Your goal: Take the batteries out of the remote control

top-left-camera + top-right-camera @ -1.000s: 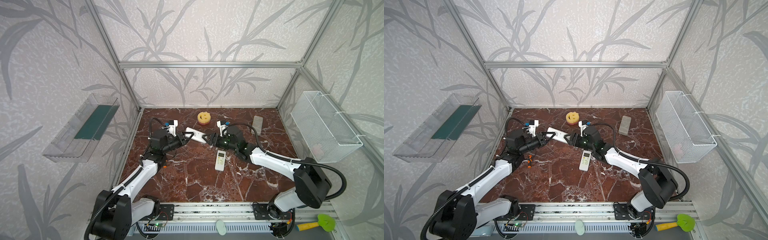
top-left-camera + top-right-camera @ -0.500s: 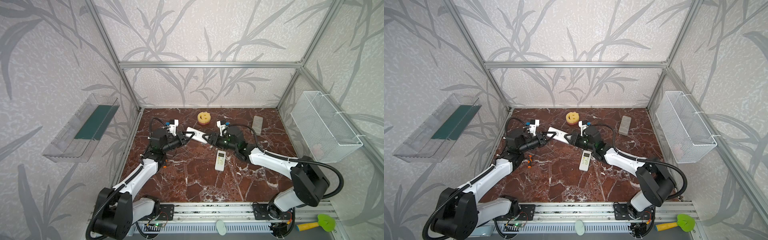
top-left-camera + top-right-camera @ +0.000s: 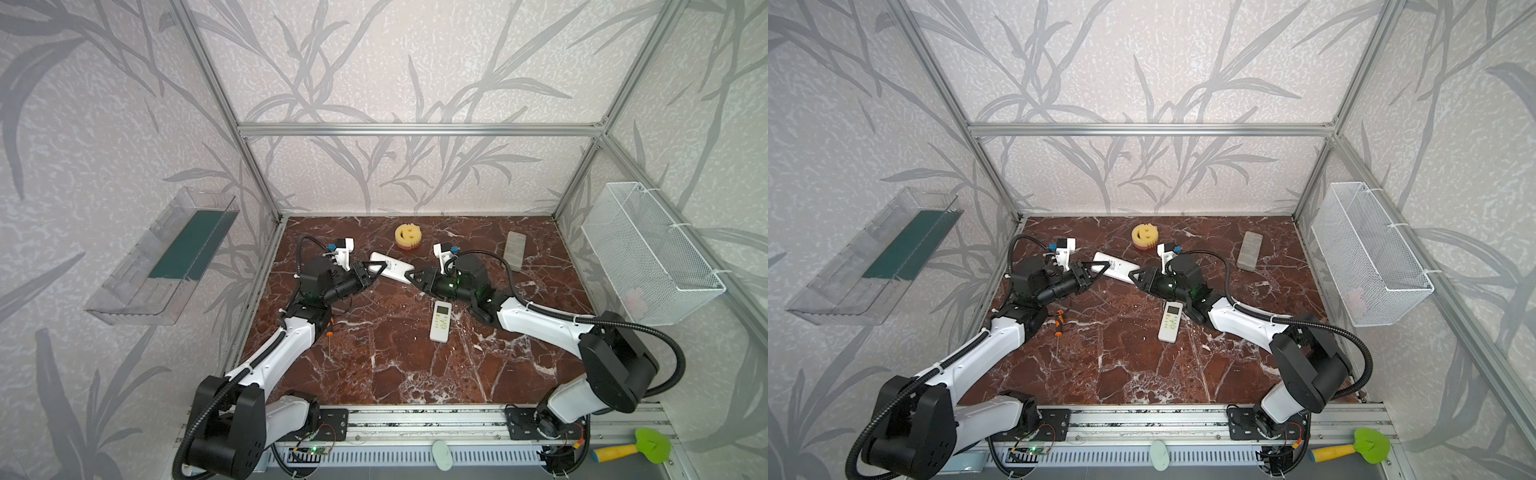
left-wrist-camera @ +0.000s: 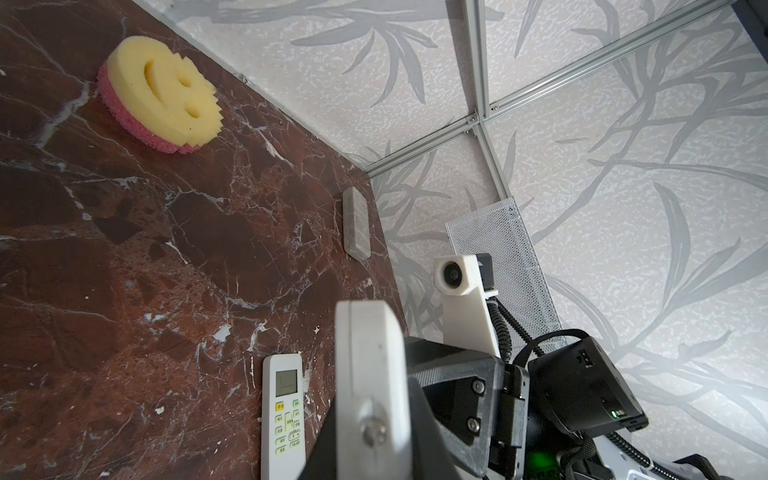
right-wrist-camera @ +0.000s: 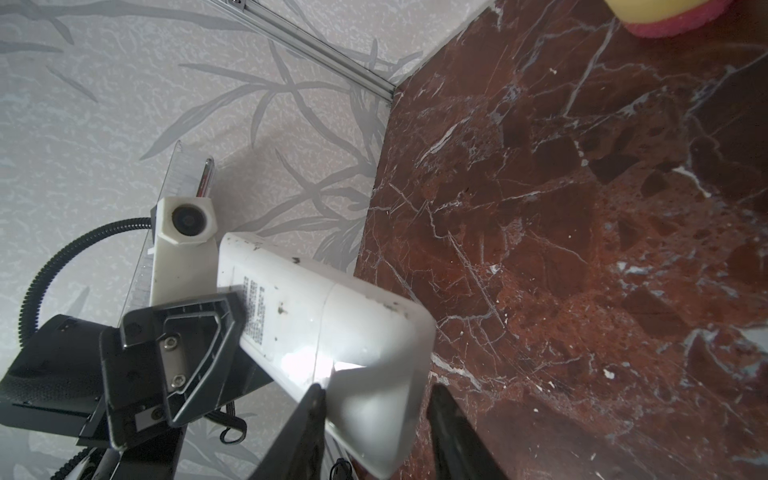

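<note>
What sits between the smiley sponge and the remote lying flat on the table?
In both top views, the held white remote spans there, left gripper and right gripper at its ends.

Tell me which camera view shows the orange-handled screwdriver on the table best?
A top view shows the screwdriver best: its orange-and-black handle and thin shaft lie bare on the table beside the left arm. In the other top picture, that arm hides most of the handle. Neither wrist view shows it.

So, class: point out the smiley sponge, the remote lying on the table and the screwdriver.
smiley sponge (image 3: 408, 236), a top view, yellow face.
remote lying on the table (image 3: 441, 321), a top view, button panel.
screwdriver (image 3: 1059, 321), a top view, orange handle.
</note>
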